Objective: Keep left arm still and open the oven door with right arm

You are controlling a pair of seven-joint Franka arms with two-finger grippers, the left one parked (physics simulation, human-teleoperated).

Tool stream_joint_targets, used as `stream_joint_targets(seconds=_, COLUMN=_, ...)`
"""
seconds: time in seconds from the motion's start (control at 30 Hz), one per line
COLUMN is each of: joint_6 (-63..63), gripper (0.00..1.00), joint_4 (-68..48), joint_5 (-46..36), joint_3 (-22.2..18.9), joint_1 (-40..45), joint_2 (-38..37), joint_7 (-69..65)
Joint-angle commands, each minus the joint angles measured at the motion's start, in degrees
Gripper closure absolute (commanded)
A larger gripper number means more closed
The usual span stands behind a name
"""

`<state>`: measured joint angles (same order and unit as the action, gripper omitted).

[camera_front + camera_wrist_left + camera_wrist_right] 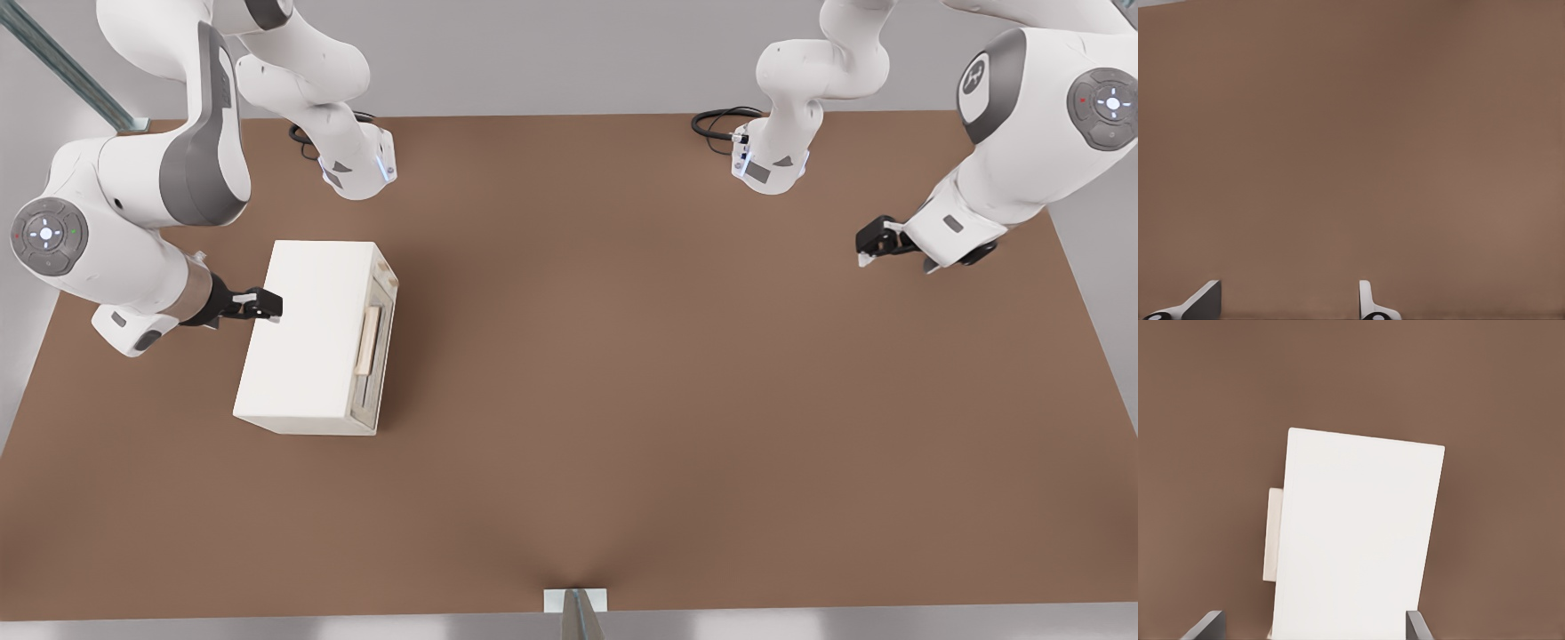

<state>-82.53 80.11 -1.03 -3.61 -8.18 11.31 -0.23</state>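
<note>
One gripper (pixel 267 305) – fingers spread, over the oven's (pixel 311 338) top edge, oven door (pixel 380 351) shut – handle (pixel 368 340) untouched

Two white robot arms, right arm (pixel 133 222) and left arm (pixel 1022 160), one gripper (pixel 267 305) open above one cream oven (pixel 311 338), one door (pixel 380 356), one wooden handle (pixel 369 340), one brown table (pixel 667 400)
</note>
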Motion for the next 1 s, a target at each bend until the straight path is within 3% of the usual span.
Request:
stream_joint_targets(seconds=0.0, joint_6=0.18, gripper=0.0, joint_4=0.22, joint_5=-0.03, joint_3=-0.08, joint_1=-0.09, joint_2=-0.06, joint_7=-0.3)
stream_joint_targets(seconds=0.07, joint_6=0.26, gripper=0.0, joint_4=0.31, joint_5=2.6, joint_3=0.18, joint_1=-1.31, joint_2=0.38, joint_7=-0.39)
stream_joint_targets(seconds=0.13, joint_6=0.88, gripper=0.0, joint_4=-0.48, joint_5=20.0, joint_3=0.27, joint_1=-16.25, joint_2=6.35, joint_7=0.67)
stream_joint_targets(seconds=0.17, joint_6=0.88, gripper=0.44, joint_4=-1.19, joint_5=23.52, joint_3=0.27, joint_1=-19.94, joint_2=9.25, joint_7=0.49)
stream_joint_targets(seconds=0.2, joint_6=0.88, gripper=0.79, joint_4=-1.54, joint_5=24.93, joint_3=0.18, joint_1=-21.79, joint_2=10.92, joint_7=0.23)
stream_joint_targets(seconds=0.33, joint_6=1.14, gripper=0.79, joint_4=-1.45, joint_5=35.03, joint_3=0.18, joint_1=-28.65, joint_2=17.07, joint_7=9.62)
stream_joint_targets(seconds=0.57, joint_6=5.54, gripper=0.79, joint_4=2.94, joint_5=45.76, joint_3=-0.17, joint_1=-31.9, joint_2=23.05, joint_7=25.1)
stream_joint_targets(seconds=0.97, joint_6=12.74, gripper=0.79, joint_4=8.48, joint_5=45.85, joint_3=-0.08, joint_1=-33.13, joint_2=24.55, joint_7=37.76)
